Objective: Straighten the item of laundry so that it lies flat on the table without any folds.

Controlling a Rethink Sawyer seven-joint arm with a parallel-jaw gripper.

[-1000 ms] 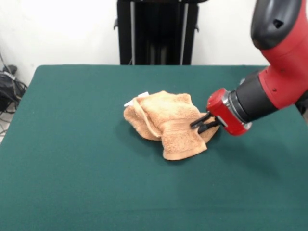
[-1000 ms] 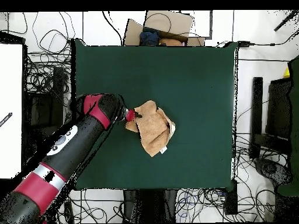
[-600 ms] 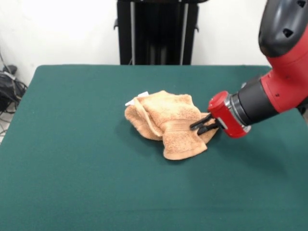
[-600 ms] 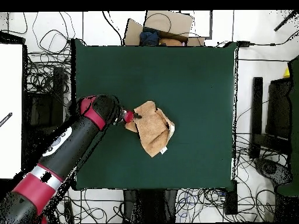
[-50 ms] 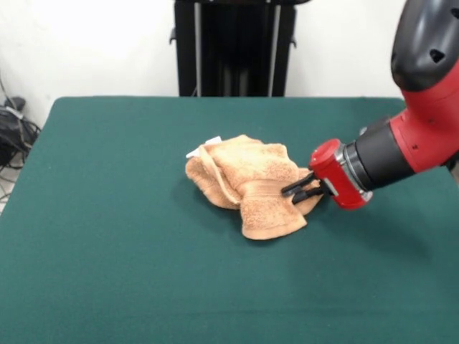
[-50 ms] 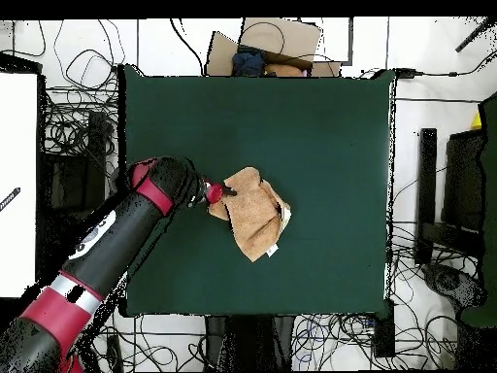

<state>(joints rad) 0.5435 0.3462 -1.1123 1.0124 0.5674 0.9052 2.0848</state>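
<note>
1. the table [image 5: 107, 272] has a dark green felt-like top.
2. the towel [image 5: 247, 183] lies bunched and folded near its middle, a small white tag [image 5: 213, 141] at its far edge.

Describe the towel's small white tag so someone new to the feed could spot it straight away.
Start at the dark green felt-topped table and find the crumpled orange-tan terry-cloth towel near its middle. The small white tag pokes out at the towel's upper left edge in the front view, on the side away from the arm's hand, the only white bit on it.
</note>
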